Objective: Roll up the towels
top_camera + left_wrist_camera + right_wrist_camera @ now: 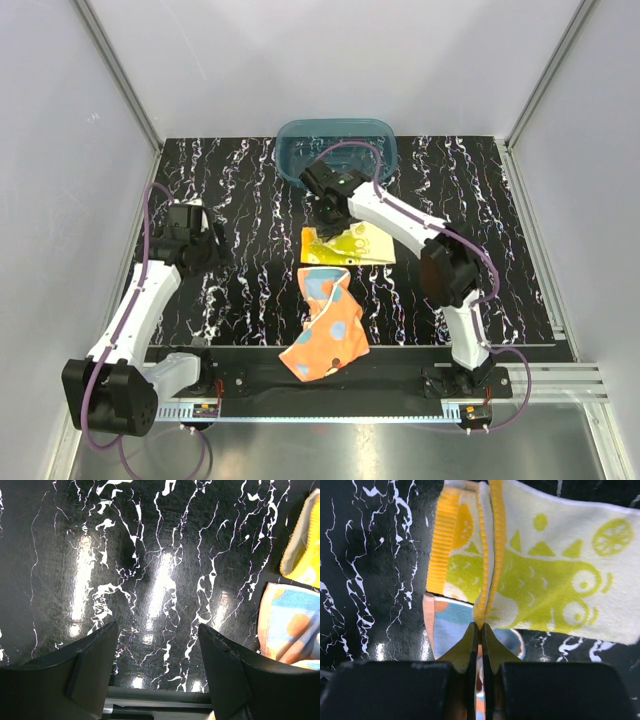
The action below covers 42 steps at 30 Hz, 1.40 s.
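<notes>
Our right gripper (480,626) is clamped on a folded hem of the yellow towel (355,245), in the middle of the desk (250,200) just before the tub (300,140); only the right wrist view shows that pinch. We judge the cloth light and limp, best taken by an edge. The orange towel (325,335) lies rumpled at the near edge. Our left gripper (157,630) hangs spread over bare desk toward the left edge, holding nothing.
</notes>
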Motion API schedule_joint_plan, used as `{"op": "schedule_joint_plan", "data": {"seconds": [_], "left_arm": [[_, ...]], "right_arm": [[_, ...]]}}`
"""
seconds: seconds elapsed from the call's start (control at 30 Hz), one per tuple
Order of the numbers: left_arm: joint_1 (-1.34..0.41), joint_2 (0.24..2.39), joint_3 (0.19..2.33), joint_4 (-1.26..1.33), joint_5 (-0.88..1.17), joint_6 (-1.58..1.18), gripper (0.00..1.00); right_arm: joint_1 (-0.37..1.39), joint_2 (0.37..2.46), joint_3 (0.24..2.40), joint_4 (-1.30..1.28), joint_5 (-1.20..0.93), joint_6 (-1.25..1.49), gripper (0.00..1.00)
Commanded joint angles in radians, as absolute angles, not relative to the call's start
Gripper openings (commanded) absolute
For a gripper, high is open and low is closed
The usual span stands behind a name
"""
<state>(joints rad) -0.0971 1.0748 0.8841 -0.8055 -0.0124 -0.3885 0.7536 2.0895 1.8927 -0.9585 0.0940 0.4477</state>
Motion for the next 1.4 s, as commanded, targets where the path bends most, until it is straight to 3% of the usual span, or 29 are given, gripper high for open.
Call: {"op": "schedule_joint_plan", "data": {"seconds": [0.0,0.13,0.23,0.27,0.37,0.4,0.57,0.6,0.7,0.87,1.03,1.1,1.2,1.37], "left_arm": [[-0.104,1.068,0.888,-0.77,-0.021,-0.377,0.7],[-0.107,1.071,0.888,-0.773,-0.029,-0.377,0.7],[-0.113,1.072,0.887,-0.778,-0.041,-0.38,0.7],[-0.115,1.072,0.887,-0.778,-0.044,-0.382,0.7],[-0.117,1.077,0.89,-0.779,-0.057,-0.387,0.7],[-0.117,1.08,0.891,-0.781,-0.061,-0.387,0.7],[-0.117,1.121,0.926,-0.793,-0.087,-0.385,0.7],[-0.118,1.127,0.933,-0.796,-0.087,-0.387,0.7],[-0.138,1.158,0.969,-0.802,-0.094,-0.402,0.69],[-0.283,1.255,1.074,-0.805,-0.123,-0.431,0.68],[-0.383,1.45,1.228,-0.752,-0.065,-0.436,0.66],[-0.416,1.552,1.278,-0.733,-0.023,-0.428,0.65],[-0.457,1.661,1.405,-0.729,0.029,-0.414,0.63],[-0.514,1.871,1.578,-0.753,0.061,-0.41,0.61]], "right_arm": [[0.794,2.14,1.942,-0.885,0.052,0.436,0.0],[0.821,2.195,1.953,-0.847,0.008,0.434,0.03],[0.834,2.224,1.947,-0.819,0.003,0.426,0.18],[0.836,2.229,1.944,-0.812,-0.026,0.425,0.31],[0.836,2.235,1.925,-0.781,-0.044,0.423,0.41],[0.836,2.235,1.927,-0.773,-0.048,0.419,0.5],[0.833,2.206,2.002,-0.782,-0.038,0.407,0.67],[0.828,2.179,2.009,-0.778,-0.041,0.407,0.75],[0.801,2.116,2.029,-0.788,-0.07,0.403,0.82],[0.683,1.955,1.822,-0.763,-0.11,0.439,0.81],[0.459,1.755,1.528,-0.709,-0.13,0.486,0.69],[0.422,1.706,1.427,-0.704,-0.12,0.468,0.6],[0.374,1.689,1.347,-0.709,-0.101,0.44,0.51],[0.344,1.718,1.292,-0.699,-0.083,0.423,0.48]]}}
